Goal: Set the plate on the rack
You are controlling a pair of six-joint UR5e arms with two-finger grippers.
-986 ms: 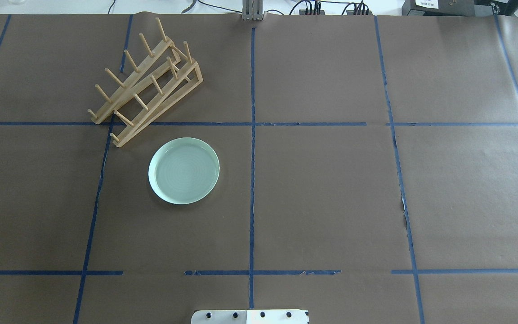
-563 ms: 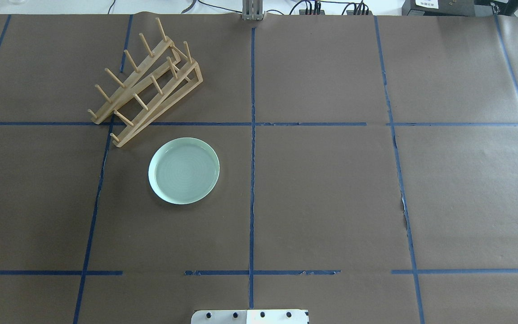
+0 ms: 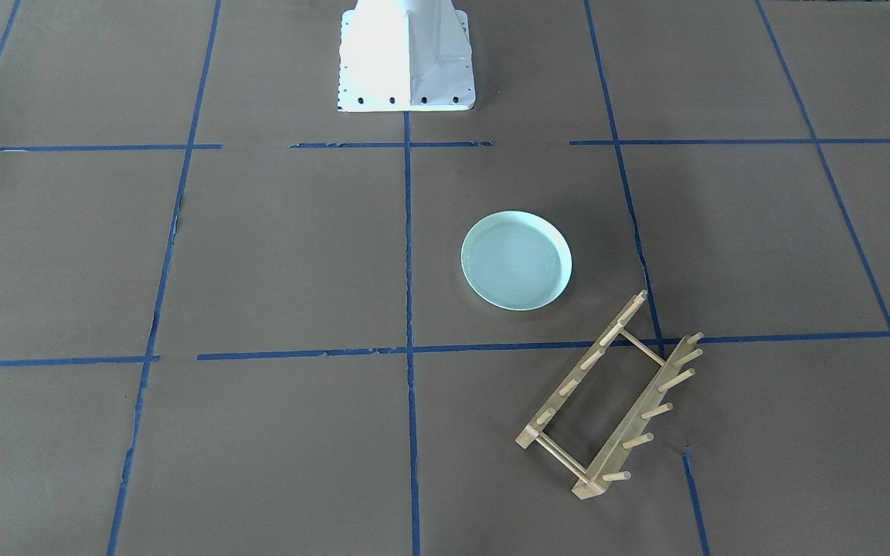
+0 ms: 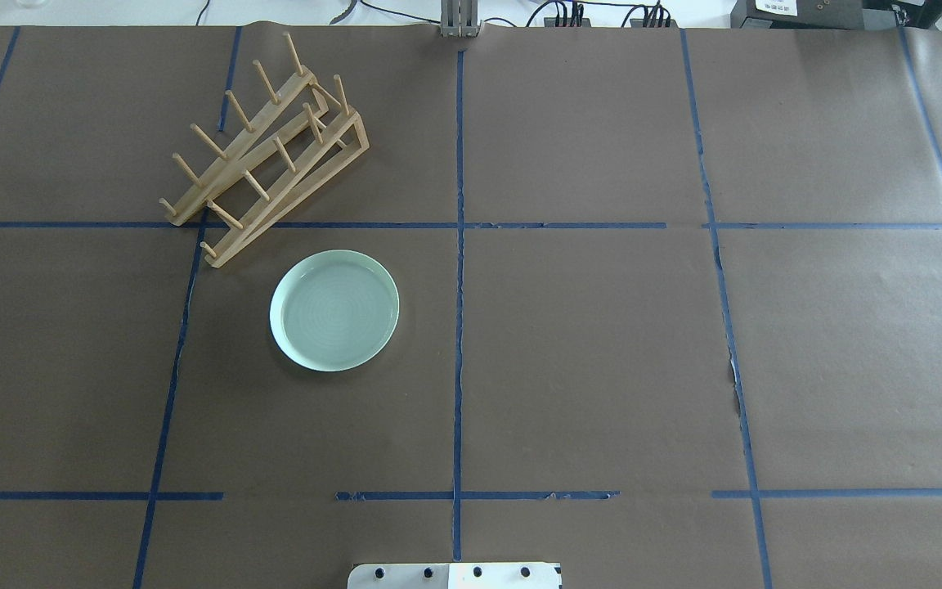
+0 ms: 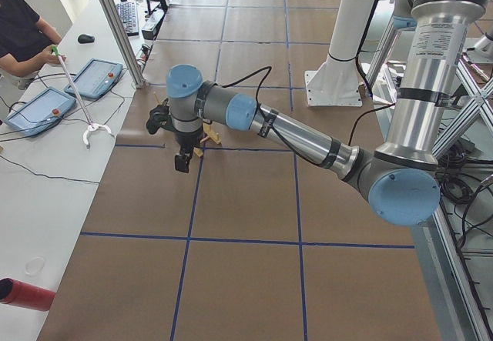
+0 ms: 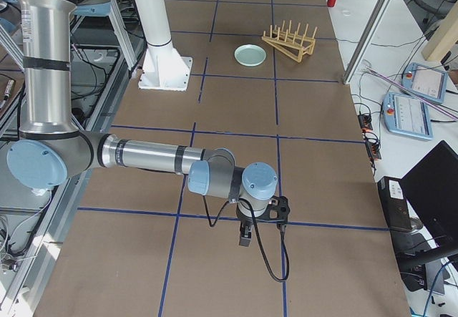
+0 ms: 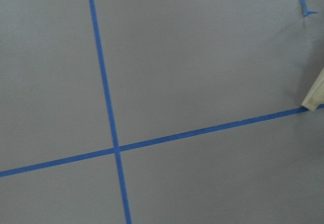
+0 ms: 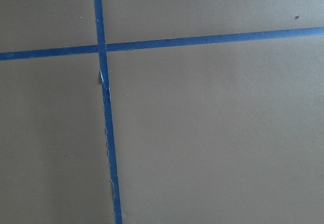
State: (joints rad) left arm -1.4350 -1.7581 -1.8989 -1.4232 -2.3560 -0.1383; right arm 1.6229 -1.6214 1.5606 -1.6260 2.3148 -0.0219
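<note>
The pale mint-green plate (image 4: 334, 310) lies flat on the brown paper, also seen in the front view (image 3: 516, 260) and the right side view (image 6: 250, 55). The light-wood rack (image 4: 266, 155) stands just beyond it, apart from it (image 3: 611, 398). One rack end shows at the left wrist view's edge (image 7: 315, 93). My left gripper (image 5: 182, 160) hangs over the table close to the rack; I cannot tell whether it is open. My right gripper (image 6: 244, 240) hangs over the table's far right part, far from the plate; I cannot tell its state.
The white robot base (image 3: 405, 58) stands at the table's near middle edge. Blue tape lines (image 4: 458, 245) grid the paper. An operator (image 5: 19, 37) sits with tablets (image 5: 35, 110) beside the table's far side. A red object (image 5: 27, 295) lies off the table.
</note>
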